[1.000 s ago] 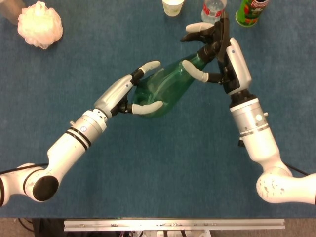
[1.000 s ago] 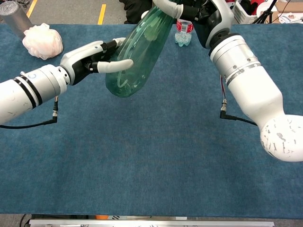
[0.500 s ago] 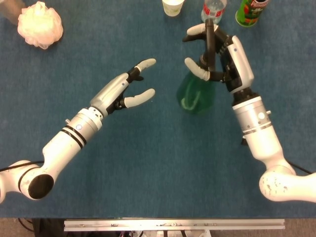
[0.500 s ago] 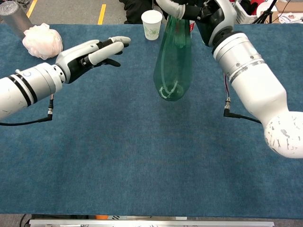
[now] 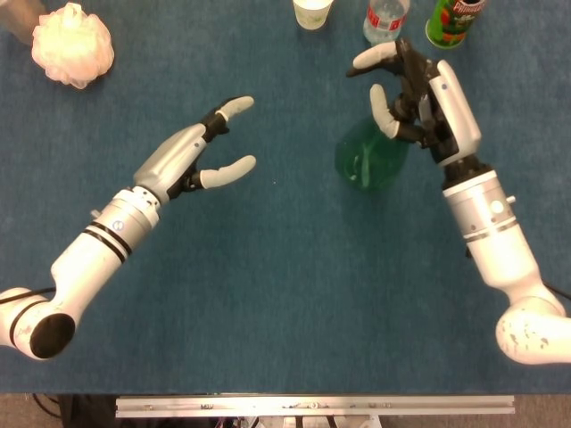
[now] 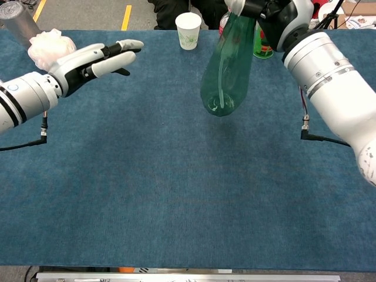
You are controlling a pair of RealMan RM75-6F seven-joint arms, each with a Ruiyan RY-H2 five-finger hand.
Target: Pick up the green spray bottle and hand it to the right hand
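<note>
The green spray bottle (image 5: 370, 160) (image 6: 228, 66) hangs upright above the blue table, its round base downward. My right hand (image 5: 409, 94) (image 6: 264, 8) grips it at the black sprayer head, fingers wrapped round the neck. My left hand (image 5: 203, 153) (image 6: 97, 59) is off to the left, well apart from the bottle, with its fingers spread and nothing in them.
Along the far edge stand a white paper cup (image 5: 312, 12) (image 6: 188, 29), a clear water bottle (image 5: 385, 20) and a green can (image 5: 453, 21) (image 6: 262, 46). A pale bath sponge (image 5: 73, 45) (image 6: 51, 47) lies at the far left beside a grey cylinder (image 6: 16, 20).
My left hand let go of the bottle and drew back to the left. The bottle swung from tilted to hanging upright from my right hand, which shifted slightly right.
</note>
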